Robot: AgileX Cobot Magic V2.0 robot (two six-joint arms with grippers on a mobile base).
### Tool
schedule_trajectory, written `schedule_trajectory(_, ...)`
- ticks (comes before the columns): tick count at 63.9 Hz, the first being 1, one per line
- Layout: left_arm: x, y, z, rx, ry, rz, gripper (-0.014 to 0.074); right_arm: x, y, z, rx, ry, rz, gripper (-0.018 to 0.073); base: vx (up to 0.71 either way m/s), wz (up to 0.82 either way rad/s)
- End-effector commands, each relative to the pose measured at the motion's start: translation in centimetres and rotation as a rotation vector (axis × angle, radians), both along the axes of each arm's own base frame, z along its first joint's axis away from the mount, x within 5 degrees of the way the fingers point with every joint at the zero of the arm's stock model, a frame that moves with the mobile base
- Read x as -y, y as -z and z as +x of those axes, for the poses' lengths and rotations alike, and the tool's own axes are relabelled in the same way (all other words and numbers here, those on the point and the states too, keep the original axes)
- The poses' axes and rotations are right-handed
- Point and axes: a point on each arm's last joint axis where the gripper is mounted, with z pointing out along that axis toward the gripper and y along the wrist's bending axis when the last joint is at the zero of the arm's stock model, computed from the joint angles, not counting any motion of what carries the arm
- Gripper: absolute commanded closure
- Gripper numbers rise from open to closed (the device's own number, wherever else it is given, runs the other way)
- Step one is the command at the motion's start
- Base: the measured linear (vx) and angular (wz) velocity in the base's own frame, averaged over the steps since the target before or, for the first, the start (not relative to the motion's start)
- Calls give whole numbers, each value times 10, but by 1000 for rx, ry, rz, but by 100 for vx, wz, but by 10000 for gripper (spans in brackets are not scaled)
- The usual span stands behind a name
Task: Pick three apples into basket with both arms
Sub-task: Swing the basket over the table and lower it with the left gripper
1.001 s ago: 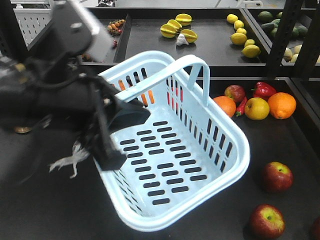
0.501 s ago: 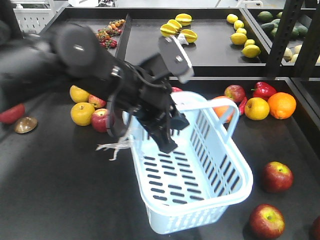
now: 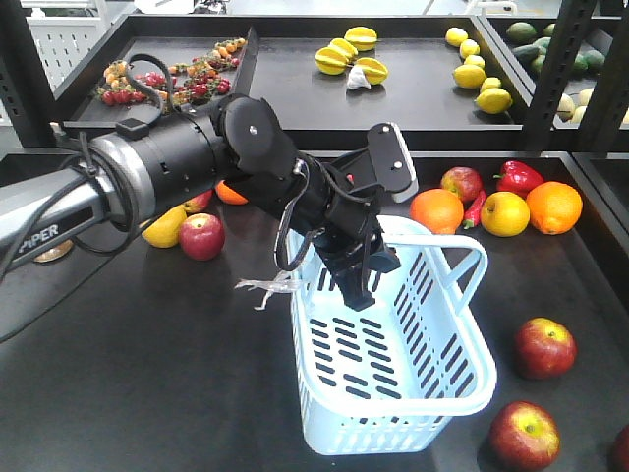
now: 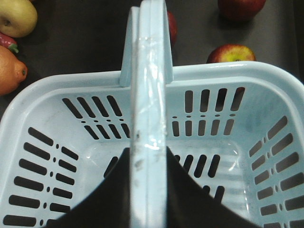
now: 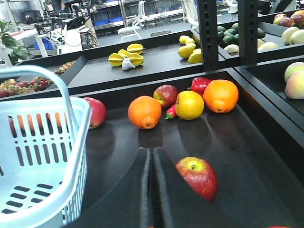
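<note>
Apples [image 3: 525, 434] lay at front-right corner of shelf [image 3: 147, 393] | basket [image 3: 462, 379] was empty, upright, just beside them, likely positioned for loading | left gripper [image 4: 148, 156] pinched its handle [image 4: 149, 71] to carry it | right gripper [image 5: 151, 156]: jaws were pressed together, empty

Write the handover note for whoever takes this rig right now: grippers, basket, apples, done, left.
Left gripper: shut on the handle, holding the basket upright, down at the table.
Right gripper: shut, empty, low over the table.
Apples: upper apple and lower apple lie on the table right of the basket. The third apple is cut off at the frame edge.
Done: basket gripped. No apple is in it.
Left: put all three apples in the basket.
</note>
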Motion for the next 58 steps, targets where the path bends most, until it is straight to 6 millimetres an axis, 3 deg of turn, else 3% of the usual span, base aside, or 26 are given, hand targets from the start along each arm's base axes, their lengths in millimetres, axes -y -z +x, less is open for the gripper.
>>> schedule_trajectory(1,-1,-40,-2,116,-15,-111,603,-1,-5,0,72,-6,-16,564,0,0)
schedule_trajectory(31,-40,-36,25,77,-89,-64,603,-1,-5,0,72,-6,-16,564,0,0)
schedule_trajectory(58,-40,-30,28,90,-42,-63,603,-1,-5,0,72,-6,-16,564,0,0)
